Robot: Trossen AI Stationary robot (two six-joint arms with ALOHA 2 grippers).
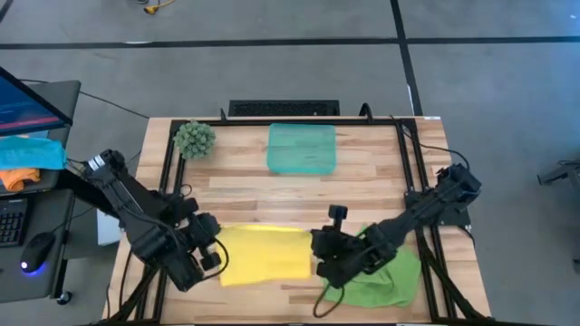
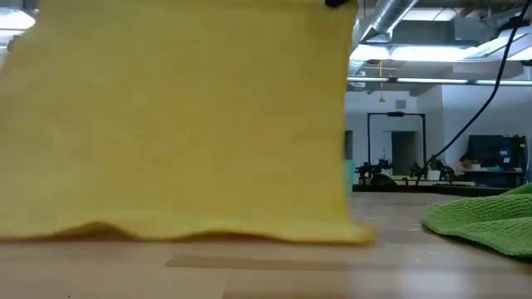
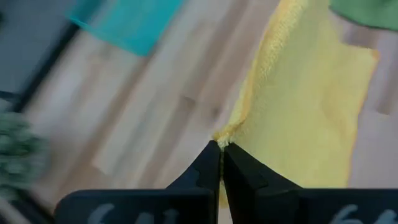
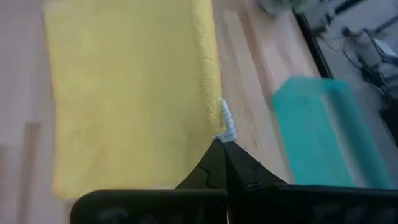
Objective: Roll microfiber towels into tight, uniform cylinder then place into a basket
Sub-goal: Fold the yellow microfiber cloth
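Note:
The yellow towel [image 1: 267, 256] is held up between my two grippers and hangs like a curtain in the low view [image 2: 179, 124]. My left gripper [image 1: 216, 254] is shut on its left top corner. My right gripper [image 1: 319, 246] is shut on its right top corner. The light green towel [image 1: 385, 276] lies crumpled on the table at the near right and also shows in the low view [image 2: 486, 218]. The teal basket [image 1: 302, 148] stands at the far middle, apart from both grippers. My left gripper pinches the yellow towel's left top corner [image 3: 222, 134] between its two fingertips, coming from the table's left. The towel hangs below the hold. Its lower edge [image 2: 166, 232] rests on the table. My right gripper pinches the yellow towel's right top corner [image 4: 222, 127], by the small white tag, between its two fingertips, coming from the table's right. The towel's top edge runs from here toward the other gripper, and the cloth hangs down to the table.
A fuzzy green ball [image 1: 194, 138] sits at the far left corner of the table. A black frame [image 1: 408, 172] runs along the table's edges. Blue and orange cloths [image 1: 27, 158] lie on a desk off the table's left. Bare wood lies between towel and basket.

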